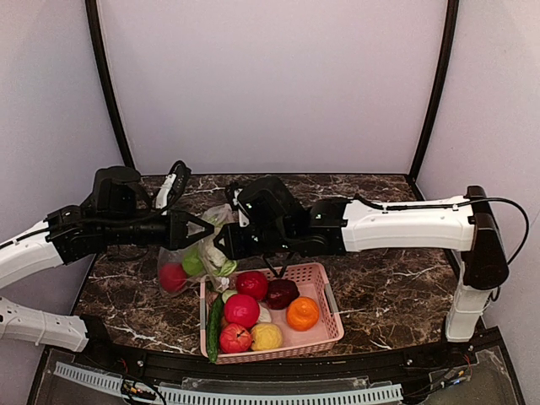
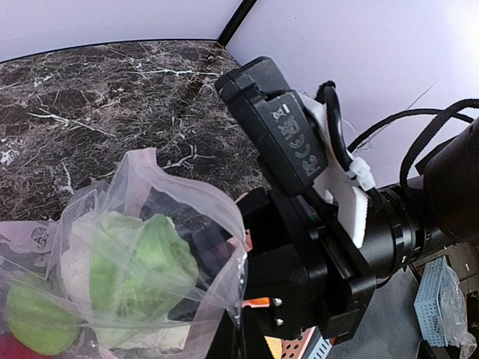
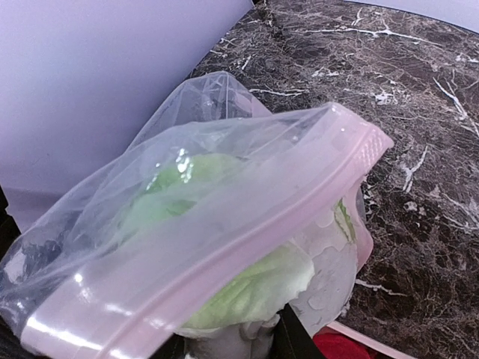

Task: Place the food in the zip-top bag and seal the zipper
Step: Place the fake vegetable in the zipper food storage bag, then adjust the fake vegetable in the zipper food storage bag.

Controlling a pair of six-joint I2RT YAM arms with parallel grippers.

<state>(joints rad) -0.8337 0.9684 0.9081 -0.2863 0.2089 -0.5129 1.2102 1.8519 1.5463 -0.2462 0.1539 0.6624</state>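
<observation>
Lilac walls close in a dark marbled counter [image 1: 380, 287]. At the left, the left pincer [image 1: 202, 229] is shut on the lifted mouth edge of the zip-top bag [image 1: 169, 256], which sags to the counter just left of the basket. Inside the bag lie a red ball [image 1: 173, 277], a green ball [image 1: 194, 265] and a pale cabbage [image 1: 215, 253]. The pink zipper [image 3: 247, 224] gapes open above the cabbage. The right pincer [image 1: 224, 246] reaches into the bag's mouth at the cabbage, and I cannot tell whether it grips anything. To the right and nearer, a pink slatted basket [image 1: 331, 295] holds red balls, an orange ball [image 1: 302, 313], a yellow ball [image 1: 267, 337] and a cucumber [image 1: 214, 325].
</observation>
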